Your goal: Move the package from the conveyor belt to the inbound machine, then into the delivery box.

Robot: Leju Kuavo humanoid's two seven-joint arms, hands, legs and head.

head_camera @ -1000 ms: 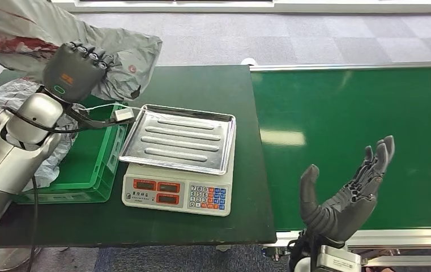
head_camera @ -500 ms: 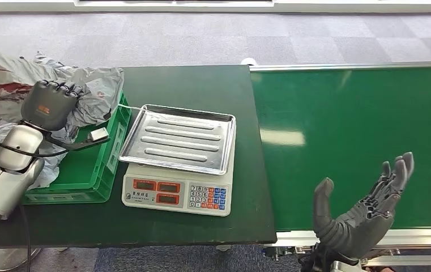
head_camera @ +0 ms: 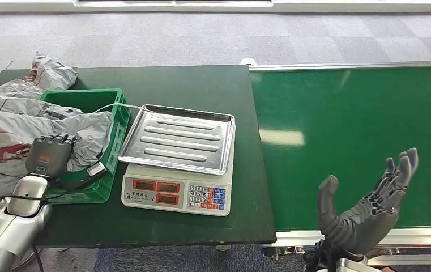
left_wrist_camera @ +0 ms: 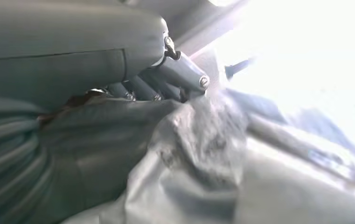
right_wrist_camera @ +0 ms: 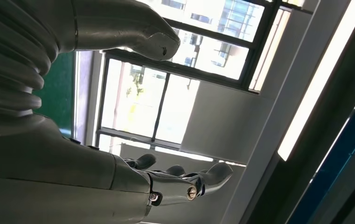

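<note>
The grey plastic package (head_camera: 37, 127) with red print lies slumped across the green delivery box (head_camera: 97, 99) and over its left side. My left hand (head_camera: 47, 157) rests on the package's near end with its fingers curled into the plastic. In the left wrist view those fingers (left_wrist_camera: 180, 70) press down into the crumpled grey package (left_wrist_camera: 189, 154). My right hand (head_camera: 366, 204) hovers palm up above the near edge of the green conveyor belt (head_camera: 360, 124); its fingers are spread and it holds nothing. The right wrist view also has this hand (right_wrist_camera: 73, 158) spread and bare.
The weighing scale (head_camera: 173, 192) with its bare steel tray (head_camera: 177, 137) stands between box and belt on the dark green table (head_camera: 201, 82). Another grey bag (head_camera: 48, 73) lies behind the box at the table's far left corner. A white cable (head_camera: 114, 106) runs across the box's right rim to the scale.
My left arm has come down and back toward me with the package, from above the box's far end to its near end. My right hand has drifted slightly right and lower.
</note>
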